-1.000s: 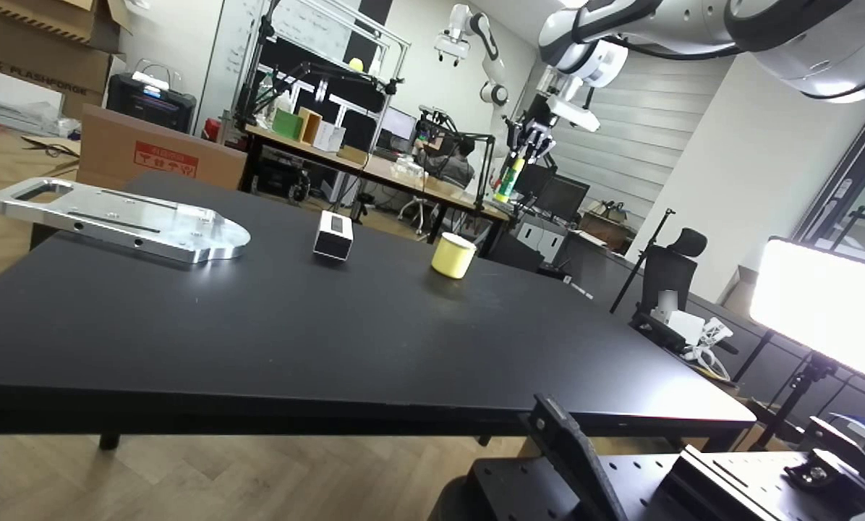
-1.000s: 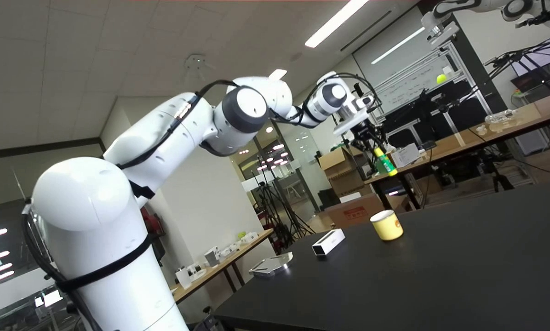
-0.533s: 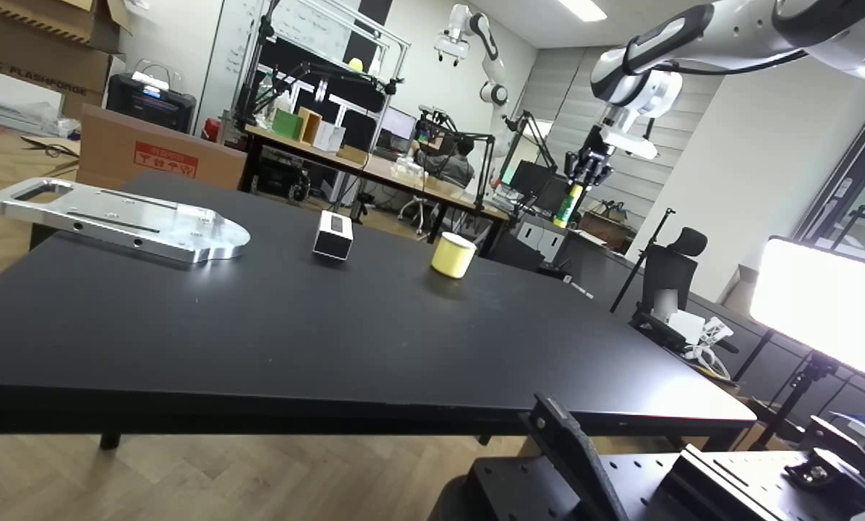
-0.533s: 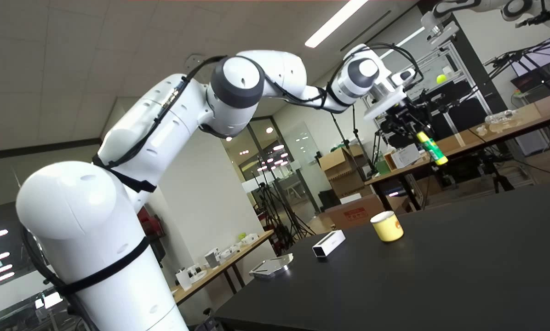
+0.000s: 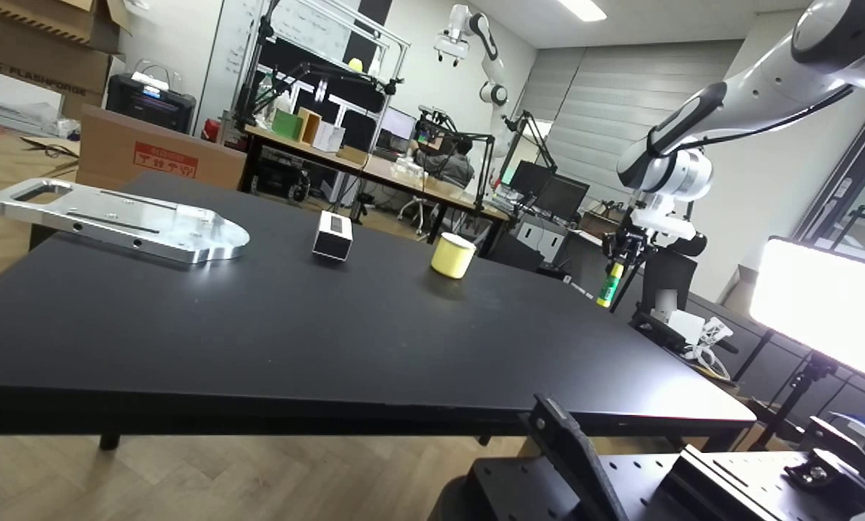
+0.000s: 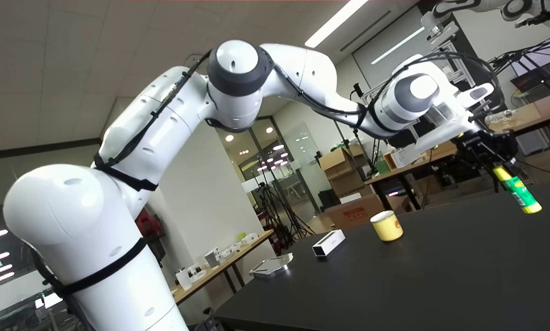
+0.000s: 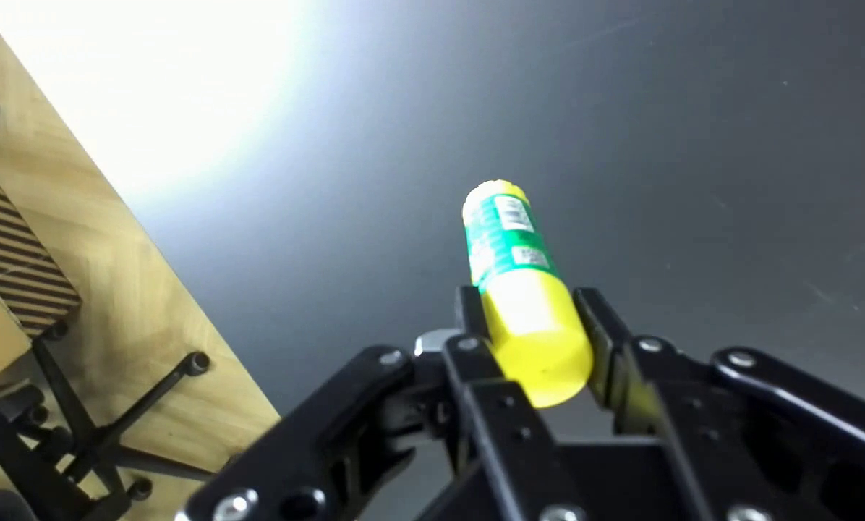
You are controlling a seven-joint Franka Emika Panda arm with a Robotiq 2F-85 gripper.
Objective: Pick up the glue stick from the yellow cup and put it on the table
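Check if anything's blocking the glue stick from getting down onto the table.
Nothing visible is in the way. The end effector grips the glue stick, and in the wrist view the table shows directly beyond its tip. The yellow cup stands off to one side in both exterior views.

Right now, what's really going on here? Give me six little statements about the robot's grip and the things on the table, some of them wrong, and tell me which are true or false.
1. The gripper holds the glue stick. True.
2. The cup stands upright on the table. True.
3. The glue stick stands in the cup. False: it is in the gripper, apart from the cup.
4. The block touches neither the cup nor the plate. True.
5. The cup is between the block and the plate. False: in both exterior views the block is between the other two.
6. The glue stick is plain red. False: it is green and yellow.
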